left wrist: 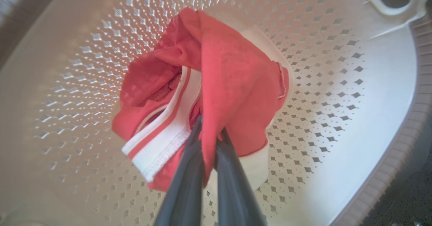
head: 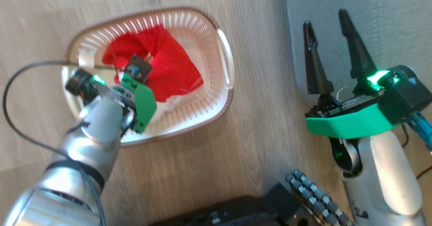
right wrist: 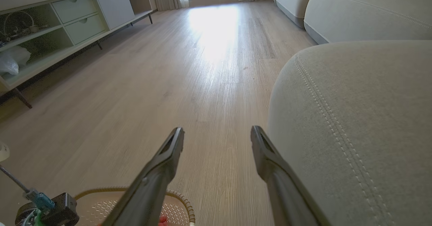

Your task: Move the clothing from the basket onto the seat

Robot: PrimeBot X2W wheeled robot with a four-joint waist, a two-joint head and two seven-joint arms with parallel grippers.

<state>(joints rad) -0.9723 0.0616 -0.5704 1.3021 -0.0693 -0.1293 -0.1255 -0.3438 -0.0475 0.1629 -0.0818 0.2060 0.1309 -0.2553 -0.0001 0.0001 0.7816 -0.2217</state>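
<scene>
Dark fingers (left wrist: 184, 185) of the left tool (left wrist: 210, 135) rise from 6 o'clock in the left wrist view, pinched together on a fold of the clothing (left wrist: 233, 84). The red garment with its white striped band bunches around the tips. Behind it spreads the perforated bottom of the basket (left wrist: 337, 101); whether the fabric is clear of that bottom cannot be told.

In the head view the silver left forearm (head: 98, 124) reaches in from 7 o'clock and the left tool is buried in the red heap, which sits inside the basket. The basket's long axis runs roughly 8 to 2 o'clock. The seat (head: 388, 23) fills the corner at 1 o'clock, with a strip of wooden floor (head: 263, 118) between it and the basket. The right tool (head: 324, 19) hangs at 3 o'clock with its 2 fingers spread and nothing between them, right over the seat's edge.

In the right wrist view the fingers stand apart and empty, the seat bulks at 3 o'clock and the basket's rim peeps in at 7 o'clock.

What the coming move turns on: the seat lies toward 3 o'clock from the gripped garment, across the floor strip. The right arm is nearer the seat – yet the left arm has the load, so it likely must lift and swing across.
</scene>
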